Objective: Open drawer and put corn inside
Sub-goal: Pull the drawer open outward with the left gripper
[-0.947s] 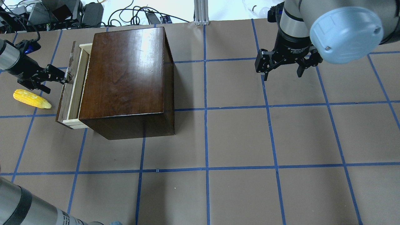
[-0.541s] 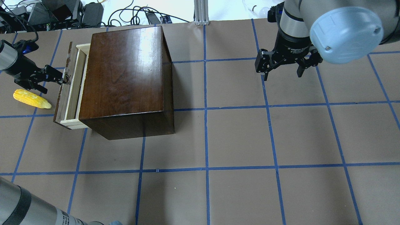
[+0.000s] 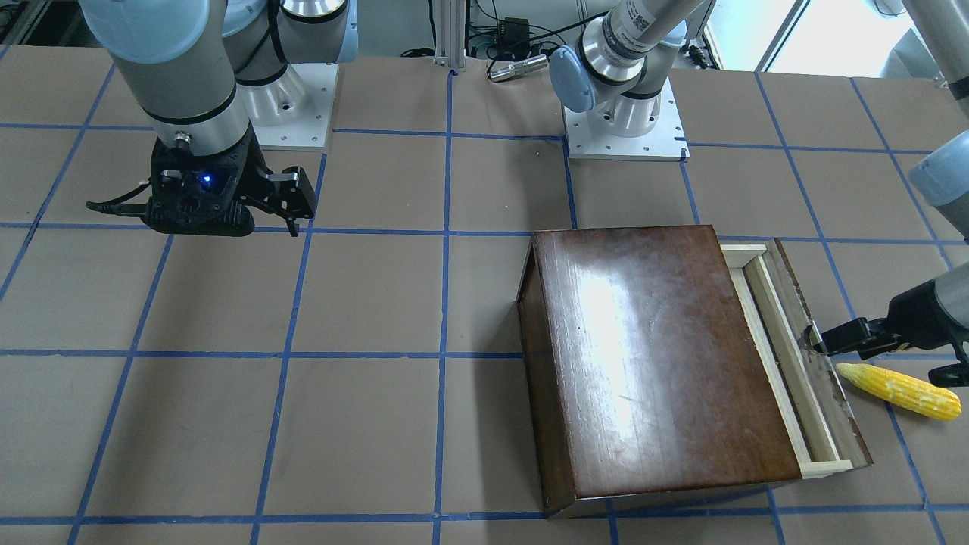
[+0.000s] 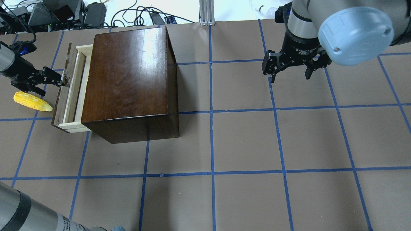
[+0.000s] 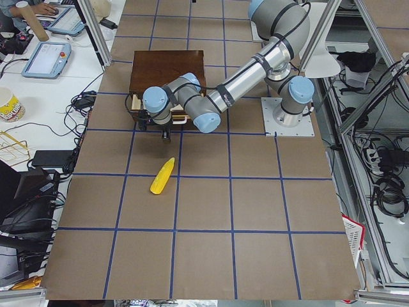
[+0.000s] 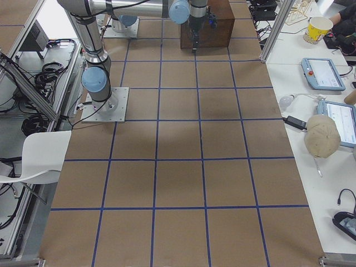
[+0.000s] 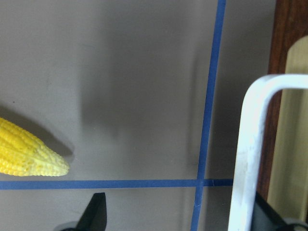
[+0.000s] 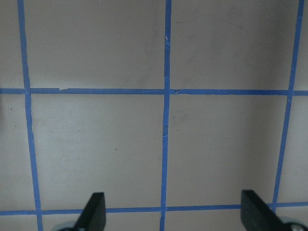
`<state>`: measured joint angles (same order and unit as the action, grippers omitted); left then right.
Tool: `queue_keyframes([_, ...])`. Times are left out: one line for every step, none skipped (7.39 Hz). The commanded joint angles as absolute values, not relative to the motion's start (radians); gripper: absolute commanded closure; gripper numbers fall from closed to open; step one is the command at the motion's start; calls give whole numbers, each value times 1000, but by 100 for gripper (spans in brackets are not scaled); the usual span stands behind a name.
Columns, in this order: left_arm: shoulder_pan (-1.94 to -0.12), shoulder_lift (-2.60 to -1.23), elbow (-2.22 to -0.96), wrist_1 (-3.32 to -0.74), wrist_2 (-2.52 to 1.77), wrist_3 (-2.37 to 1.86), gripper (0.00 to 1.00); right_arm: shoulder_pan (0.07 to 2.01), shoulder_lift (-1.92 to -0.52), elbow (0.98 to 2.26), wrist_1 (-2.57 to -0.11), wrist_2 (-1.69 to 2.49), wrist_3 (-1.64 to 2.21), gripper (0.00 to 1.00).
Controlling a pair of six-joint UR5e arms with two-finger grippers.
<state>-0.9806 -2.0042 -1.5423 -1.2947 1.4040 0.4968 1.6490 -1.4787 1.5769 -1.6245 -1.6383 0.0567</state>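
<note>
The glossy dark brown box (image 4: 128, 77) stands at the table's far left. Its drawer (image 4: 74, 93) is pulled partly out, showing a pale wood tray behind the worn dark front panel (image 4: 61, 93). My left gripper (image 4: 53, 86) is open, and one finger is hooked behind the drawer's white metal handle (image 7: 245, 144). The yellow corn (image 4: 32, 101) lies on the table just beside that gripper and outside the drawer; it also shows in the left wrist view (image 7: 29, 156). My right gripper (image 4: 290, 75) is open and empty, hovering over bare table at the far right.
The table is brown paper with a blue tape grid (image 4: 212, 112). Cables and electronics (image 4: 64, 12) lie beyond its far edge. The right arm's base elbow (image 4: 353, 32) overhangs the far right corner.
The left gripper has moved left and the drawer has slid farther out of the box with it. The corn and the right arm have not moved.
</note>
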Motion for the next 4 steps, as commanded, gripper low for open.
queue_keyframes([-979,-2003,-1536,-1293,1433,497,0,1649,-1479,1577,-1624,-1638,57,0])
queue_keyframes([-979,-2000,-1532,-1293,1434,497,0,1649,-1479,1577,-1624,-1638,57,0])
queue_keyframes([-979,-2002,-1525,-1295,1434,497,0,1649,-1479,1577,-1624,-1638,57,0])
queue_keyframes([-979,-2000,-1522,-1293,1445,503,0,1649,-1479,1577,-1626,-1638,57,0])
